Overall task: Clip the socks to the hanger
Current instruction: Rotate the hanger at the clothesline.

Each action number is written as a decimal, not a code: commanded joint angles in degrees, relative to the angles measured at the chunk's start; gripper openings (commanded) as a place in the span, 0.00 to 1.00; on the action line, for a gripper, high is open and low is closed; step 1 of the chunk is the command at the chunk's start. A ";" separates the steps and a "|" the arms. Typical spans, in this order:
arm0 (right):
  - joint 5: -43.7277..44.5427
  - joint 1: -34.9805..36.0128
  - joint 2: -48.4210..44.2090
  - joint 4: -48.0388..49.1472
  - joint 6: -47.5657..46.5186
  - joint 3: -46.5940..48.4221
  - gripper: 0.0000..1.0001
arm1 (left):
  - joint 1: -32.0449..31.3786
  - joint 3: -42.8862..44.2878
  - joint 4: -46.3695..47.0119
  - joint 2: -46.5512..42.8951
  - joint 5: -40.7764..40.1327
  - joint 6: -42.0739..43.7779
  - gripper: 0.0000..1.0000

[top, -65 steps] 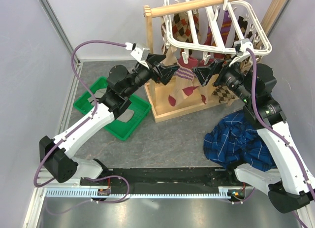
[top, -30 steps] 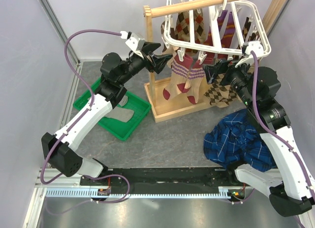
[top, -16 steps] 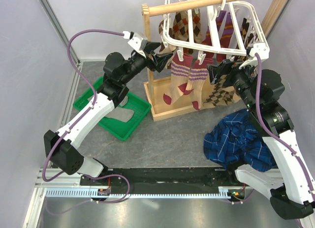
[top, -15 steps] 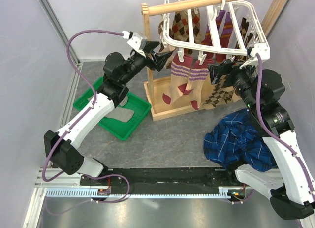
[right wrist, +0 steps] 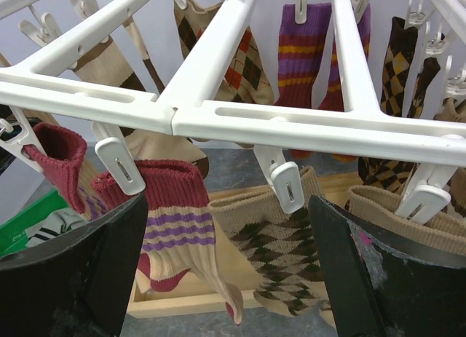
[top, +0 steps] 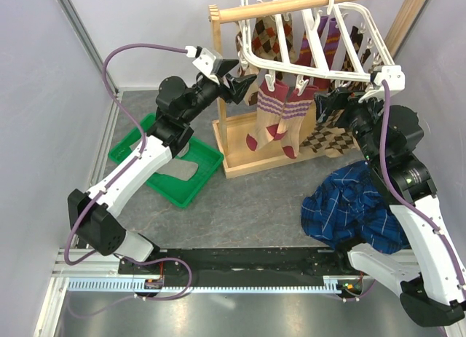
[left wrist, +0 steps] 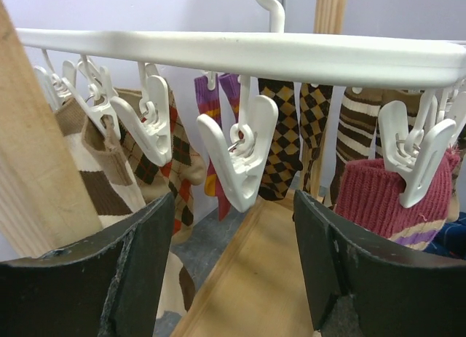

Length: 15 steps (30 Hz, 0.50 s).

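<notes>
Socks (top: 280,120) hang clipped from hanger (top: 320,73) between open left tool (top: 245,81) and open right tool (top: 322,106), apparently touching neither.

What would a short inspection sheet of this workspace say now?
Surface: grey table, bare in the middle.
Job's things: white hanger hangs on the wooden rail; two maroon-cuffed socks are clipped at its front edge, and more socks hang behind them.
Clutter: green tray with a grey item inside; blue plaid cloth.
Grippers: left gripper and right gripper are open, empty and raised near the hanger.
Cables: purple cables run along both arms.
Surroundings: pale walls.
</notes>
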 commanded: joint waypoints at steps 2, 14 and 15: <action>1.54 0.24 -1.15 0.49 -1.19 -0.60 0.98 | -1.21 3.97 3.33 1.36 0.23 3.26 0.70; 0.49 0.24 -1.94 0.40 -1.19 -0.52 0.98 | -3.15 3.72 3.51 1.36 1.11 2.64 0.40; 0.31 0.24 -2.12 0.40 -1.27 -0.43 0.98 | -3.32 3.36 3.51 1.18 1.11 2.47 0.38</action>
